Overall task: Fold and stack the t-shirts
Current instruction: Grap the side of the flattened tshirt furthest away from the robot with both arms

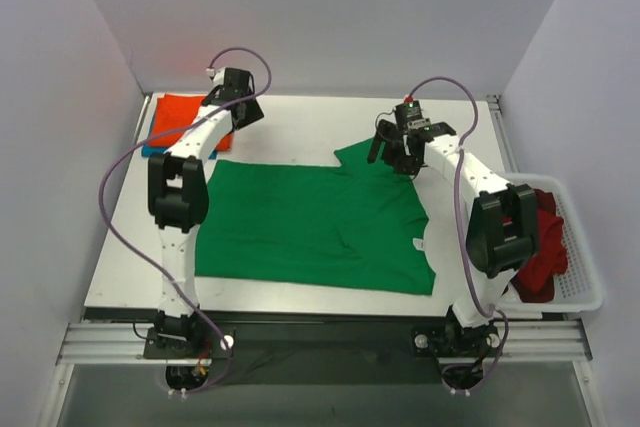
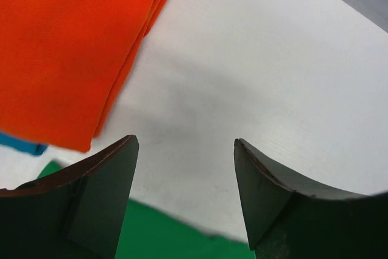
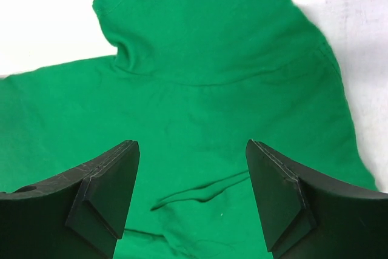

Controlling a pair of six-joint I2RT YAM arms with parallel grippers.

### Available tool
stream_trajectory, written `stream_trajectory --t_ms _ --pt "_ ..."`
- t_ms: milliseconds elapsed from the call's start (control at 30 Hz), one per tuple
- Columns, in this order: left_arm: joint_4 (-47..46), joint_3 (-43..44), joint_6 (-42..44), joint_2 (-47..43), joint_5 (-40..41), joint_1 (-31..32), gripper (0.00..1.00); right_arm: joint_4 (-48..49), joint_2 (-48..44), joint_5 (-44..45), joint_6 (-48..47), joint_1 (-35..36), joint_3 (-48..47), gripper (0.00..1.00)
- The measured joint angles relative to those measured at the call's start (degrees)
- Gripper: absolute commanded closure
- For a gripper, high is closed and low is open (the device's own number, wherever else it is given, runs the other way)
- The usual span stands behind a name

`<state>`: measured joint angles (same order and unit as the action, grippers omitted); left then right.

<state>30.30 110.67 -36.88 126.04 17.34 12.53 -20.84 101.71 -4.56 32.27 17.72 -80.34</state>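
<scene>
dark red t-shirts (image 1: 550, 252) in white basket (image 1: 590, 297) at right edge, half hidden by right arm | green t-shirt (image 1: 310, 222) flat mid-table | right gripper (image 3: 192, 150) fingers apart over its far sleeve | left gripper (image 2: 186, 150) fingers apart over bare table (image 2: 254, 77), far left corner | orange t-shirt (image 2: 66, 47) there, blue t-shirt (image 2: 21, 144) just a sliver under it

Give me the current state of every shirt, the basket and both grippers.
green t-shirt: spread flat on the table, unfolded.
orange t-shirt: folded, lying on the teal-blue t-shirt.
teal-blue t-shirt: under the orange one, only an edge showing.
dark red t-shirts: crumpled in the white basket.
white basket: holding the dark red t-shirts.
left gripper: open, empty, over bare table.
right gripper: open, empty, over the green t-shirt near its sleeve.
</scene>
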Motion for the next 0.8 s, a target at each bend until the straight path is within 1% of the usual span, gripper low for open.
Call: stream_trajectory --t_ms 200,300,433,800 --pt "6.05 17.29 6.03 14.64 -1.64 -2.16 0.25 2.54 2.58 -3.02 -1.14 -2.95 -0.59 0.28" --pt "8.74 23.26 7.61 19.43 -2.99 -3.82 0.25 3.48 3.43 -4.02 -1.14 -3.28 -0.94 0.29" --pt "10.67 23.85 8.13 21.31 -4.72 -6.16 0.25 3.91 4.02 -5.18 -1.16 -3.28 -1.01 0.29" --pt "10.60 24.26 9.53 21.77 -7.82 -10.21 0.25 4.09 4.04 -6.01 -2.19 -3.69 -1.01 0.29"
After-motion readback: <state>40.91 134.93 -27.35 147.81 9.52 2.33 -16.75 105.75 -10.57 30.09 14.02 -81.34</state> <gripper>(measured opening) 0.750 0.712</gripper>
